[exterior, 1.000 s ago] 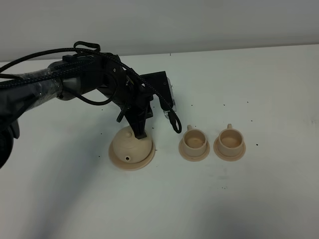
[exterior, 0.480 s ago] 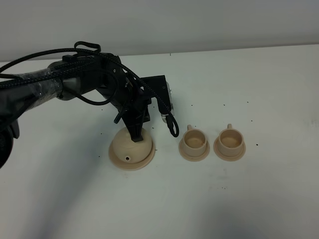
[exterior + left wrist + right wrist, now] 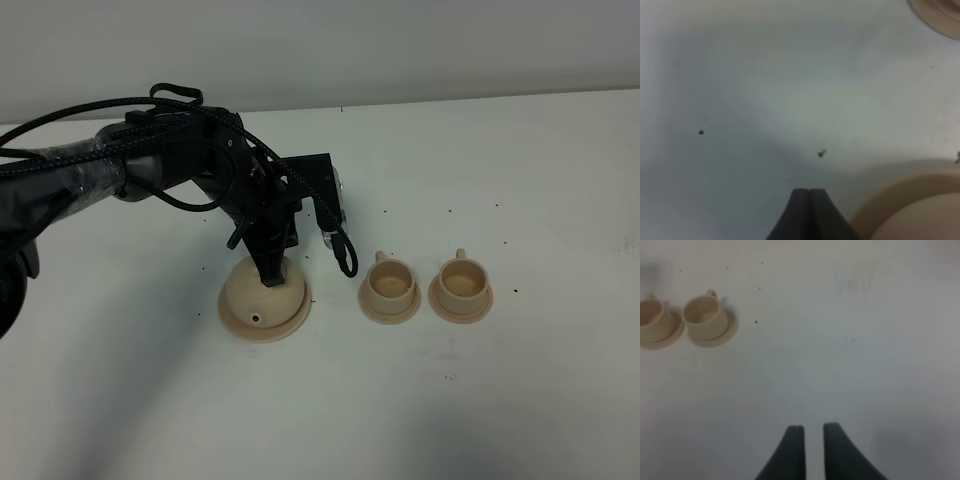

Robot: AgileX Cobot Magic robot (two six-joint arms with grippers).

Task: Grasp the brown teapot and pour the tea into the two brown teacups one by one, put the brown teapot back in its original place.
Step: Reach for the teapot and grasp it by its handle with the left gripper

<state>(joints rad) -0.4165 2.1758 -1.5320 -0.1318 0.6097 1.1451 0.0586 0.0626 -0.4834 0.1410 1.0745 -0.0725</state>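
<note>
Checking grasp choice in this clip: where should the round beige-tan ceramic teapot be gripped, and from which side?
Probably by the small knob on its lid, from straight above. The beige-tan ceramic teapot is a smooth squat dome, and its spout faces the camera, while the knob sits at the top centre, hidden under the black left gripper.

Three views: one high overview and two wrist views low over the surface.
The high camera looks down across the whole white surface (image 3: pixel 520 400) towards the back wall. The left wrist camera sits very close, looking past the left tool (image 3: pixel 809 192) at the teapot (image 3: pixel 920 222) edge. The right wrist camera, farther off, looks past the right tool (image 3: pixel 813 432) to the two cups (image 3: pixel 702 315) (image 3: pixel 650 315), which the overview also shows.
</note>
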